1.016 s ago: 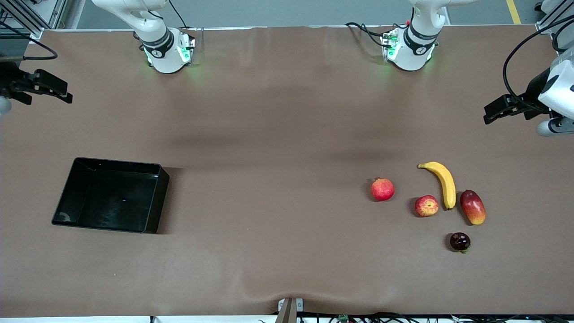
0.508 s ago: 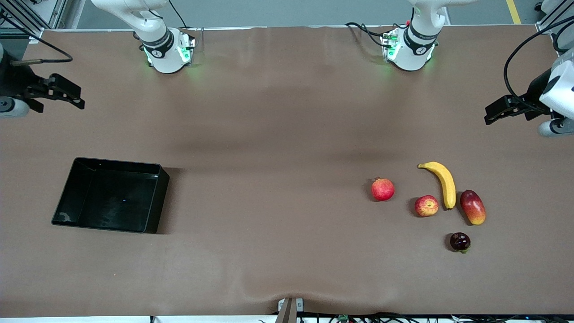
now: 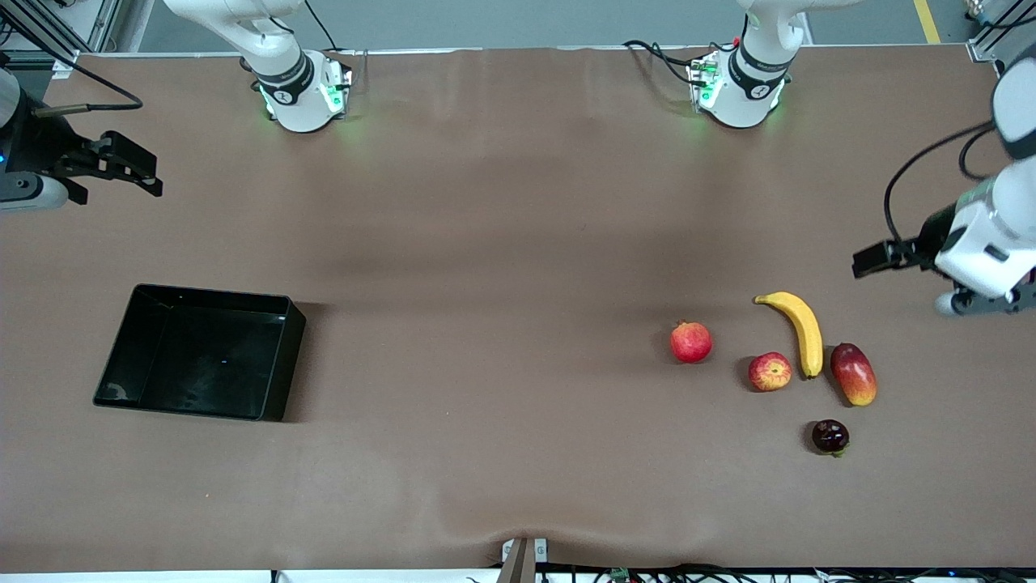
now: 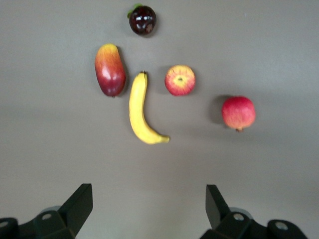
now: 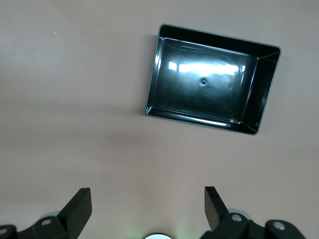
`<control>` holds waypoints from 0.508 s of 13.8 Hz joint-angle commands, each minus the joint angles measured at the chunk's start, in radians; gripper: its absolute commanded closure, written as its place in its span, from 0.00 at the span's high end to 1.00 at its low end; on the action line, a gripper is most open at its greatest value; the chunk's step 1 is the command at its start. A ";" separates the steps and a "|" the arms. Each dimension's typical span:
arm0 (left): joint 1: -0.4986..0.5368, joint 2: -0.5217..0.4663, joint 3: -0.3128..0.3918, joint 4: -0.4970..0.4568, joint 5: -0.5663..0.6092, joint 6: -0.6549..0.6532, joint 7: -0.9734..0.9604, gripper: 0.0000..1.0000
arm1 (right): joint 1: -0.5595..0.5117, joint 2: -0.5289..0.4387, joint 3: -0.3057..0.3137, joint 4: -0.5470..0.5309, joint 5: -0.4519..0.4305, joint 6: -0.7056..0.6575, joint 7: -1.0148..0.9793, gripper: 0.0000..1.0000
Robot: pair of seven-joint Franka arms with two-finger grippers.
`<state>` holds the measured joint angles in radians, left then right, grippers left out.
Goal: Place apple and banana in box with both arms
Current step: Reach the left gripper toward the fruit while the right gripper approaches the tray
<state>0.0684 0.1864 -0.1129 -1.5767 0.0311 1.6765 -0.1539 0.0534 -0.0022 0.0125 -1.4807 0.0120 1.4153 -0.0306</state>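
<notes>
The apple (image 3: pixel 770 372), red with yellow patches, lies on the table beside the long yellow banana (image 3: pixel 800 328). Both also show in the left wrist view, the apple (image 4: pixel 180 80) and the banana (image 4: pixel 141 112). The black box (image 3: pixel 285 356) stands empty toward the right arm's end; the right wrist view looks down on the box (image 5: pixel 212 82). My left gripper (image 3: pixel 859 265) hangs open over bare table a short way from the banana, with nothing between its jaws (image 4: pixel 149 199). My right gripper (image 3: pixel 150 182) is open and empty (image 5: pixel 148 199), over the table's end, not over the box.
An evenly red round fruit (image 3: pixel 690 342) lies beside the apple. A red-yellow mango (image 3: pixel 853 373) lies along the banana, and a dark round fruit (image 3: pixel 830 436) sits nearer the front camera. The arm bases (image 3: pixel 303 89) (image 3: pixel 738 85) stand at the table's back edge.
My left gripper has swung lower in the front view, closer to the fruits. My right gripper has shifted a little inward from the table's end. The fruits and box have not moved.
</notes>
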 commanded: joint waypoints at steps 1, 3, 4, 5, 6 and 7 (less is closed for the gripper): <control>0.014 0.062 -0.002 -0.022 0.013 0.083 0.013 1.00 | -0.009 0.021 -0.008 0.011 -0.026 0.002 -0.009 1.00; 0.007 0.126 -0.004 -0.017 0.010 0.133 0.004 1.00 | -0.033 0.042 -0.011 0.010 -0.052 0.034 -0.008 1.00; 0.001 0.163 -0.004 -0.013 0.010 0.161 0.004 1.00 | -0.047 0.057 -0.011 0.010 -0.055 0.051 -0.005 1.00; -0.002 0.194 -0.004 -0.016 0.009 0.202 0.002 1.00 | -0.064 0.073 -0.011 0.010 -0.055 0.074 -0.005 1.00; 0.007 0.227 -0.005 -0.020 0.001 0.251 -0.001 1.00 | -0.079 0.088 -0.011 0.010 -0.053 0.092 -0.003 1.00; 0.013 0.249 -0.008 -0.022 -0.003 0.285 -0.003 1.00 | -0.089 0.112 -0.011 0.010 -0.055 0.109 -0.003 1.00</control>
<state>0.0713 0.3928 -0.1163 -1.6055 0.0311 1.9057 -0.1549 -0.0070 0.0721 -0.0077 -1.4836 -0.0267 1.5027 -0.0306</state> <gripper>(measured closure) 0.000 0.000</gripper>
